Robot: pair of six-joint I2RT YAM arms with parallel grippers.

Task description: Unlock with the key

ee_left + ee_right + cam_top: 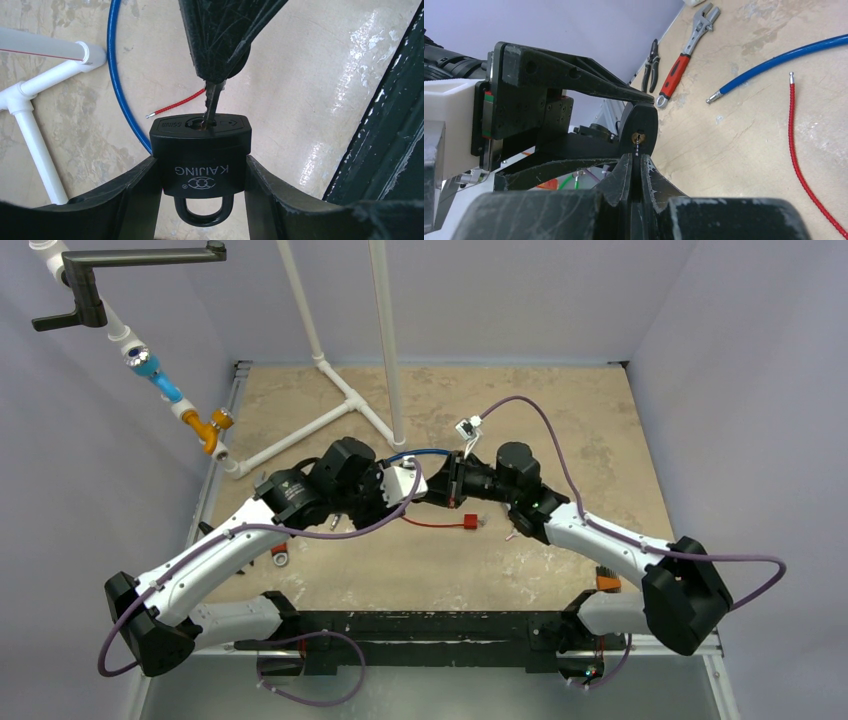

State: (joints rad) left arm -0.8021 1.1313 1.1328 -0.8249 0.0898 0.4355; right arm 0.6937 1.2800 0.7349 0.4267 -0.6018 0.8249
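Observation:
A black padlock (pixel 200 155) marked KAIJING is clamped by its sides in my left gripper (pixel 200 169), above the table. Its shackle (pixel 204 214) points back toward the wrist and looks closed in the body. My right gripper (pixel 636 162) is shut on the key (pixel 211 102), whose blade is in the brass keyhole (pixel 638 137) on the padlock's end face (pixel 644 122). Most of the key is hidden between the right fingers (pixel 220 45). From above, the two grippers meet nose to nose at mid-table, left gripper (pixel 415 486) and right gripper (pixel 452 480).
A white pipe frame (pixel 335 405) stands behind the left arm. A blue cable (pixel 116 85) and a red cable (pixel 795 145) lie on the table under the grippers. An adjustable wrench (pixel 684 50) and pliers (pixel 652 57) lie beside them.

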